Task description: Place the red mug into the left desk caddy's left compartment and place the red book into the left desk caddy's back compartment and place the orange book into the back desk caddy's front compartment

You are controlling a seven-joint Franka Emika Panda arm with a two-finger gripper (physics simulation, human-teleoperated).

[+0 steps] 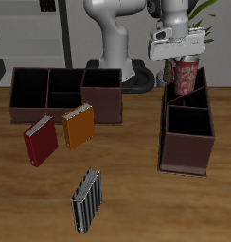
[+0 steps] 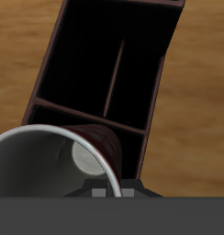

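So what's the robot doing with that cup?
The robot's gripper holds the red speckled mug over the far end of the dark brown desk caddy seen end-on. The small dark-red book and the bright-orange book lie on the wooden table, not yet moved.

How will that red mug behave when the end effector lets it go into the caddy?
The red mug looks rigid and hard, so probably no flexing. It hangs upright over the right desk caddy, so it should land standing. Its round body might roll if it tipped.
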